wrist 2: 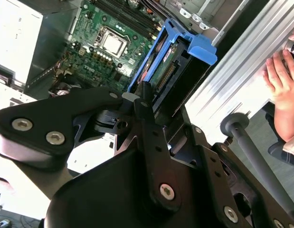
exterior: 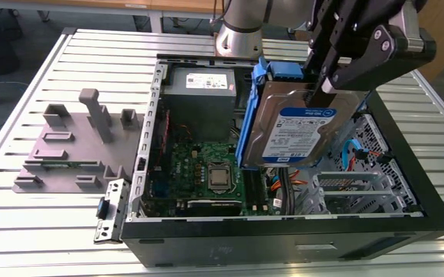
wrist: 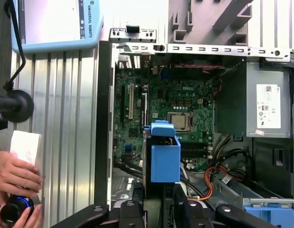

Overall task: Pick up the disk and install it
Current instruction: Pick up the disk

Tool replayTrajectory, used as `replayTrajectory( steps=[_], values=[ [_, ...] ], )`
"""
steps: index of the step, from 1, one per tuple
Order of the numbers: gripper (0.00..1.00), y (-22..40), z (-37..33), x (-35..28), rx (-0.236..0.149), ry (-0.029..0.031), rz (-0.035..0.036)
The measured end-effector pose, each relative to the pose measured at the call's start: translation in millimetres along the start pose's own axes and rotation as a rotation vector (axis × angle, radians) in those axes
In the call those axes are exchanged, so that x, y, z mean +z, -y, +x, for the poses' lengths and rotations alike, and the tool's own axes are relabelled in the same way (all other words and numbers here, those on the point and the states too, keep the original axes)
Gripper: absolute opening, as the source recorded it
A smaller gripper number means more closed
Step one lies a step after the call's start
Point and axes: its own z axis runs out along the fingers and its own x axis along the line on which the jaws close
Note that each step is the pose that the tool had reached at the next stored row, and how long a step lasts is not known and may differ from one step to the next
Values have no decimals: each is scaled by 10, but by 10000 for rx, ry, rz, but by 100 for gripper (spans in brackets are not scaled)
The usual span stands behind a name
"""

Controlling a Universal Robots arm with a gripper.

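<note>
Exterior view checked first. Found gripper [exterior: 323,92] clamped on the upper edge of the disk [exterior: 299,133]. Observed disk held over the open case [exterior: 283,239], steeply tilted, label toward the camera, blue rail along the edge nearer the exterior view's left. Placed it over the half of the case on the exterior view's right, just beside the board [exterior: 206,167] and near the grey supply box [exterior: 198,95]. Could not tell whether its lower edge touches anything inside. Noted grey fixture [exterior: 67,150] on the slatted table [exterior: 21,231], outside the case. Confirmed in both wrist views: disk [wrist 2: 184,47] [wrist: 165,159] seen edge-on above the board. Recorded a person's hand [wrist: 16,175] at the table edge, well apart from the case.
</note>
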Motion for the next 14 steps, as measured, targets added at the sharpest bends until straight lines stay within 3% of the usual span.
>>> replayTrajectory(
  steps=[2,5,14],
  values=[
    [35,8,50,16,0,-1,0],
    [35,11,71,29,0,0,-1],
    [35,17,74,32,-1,-1,-2]
  ],
)
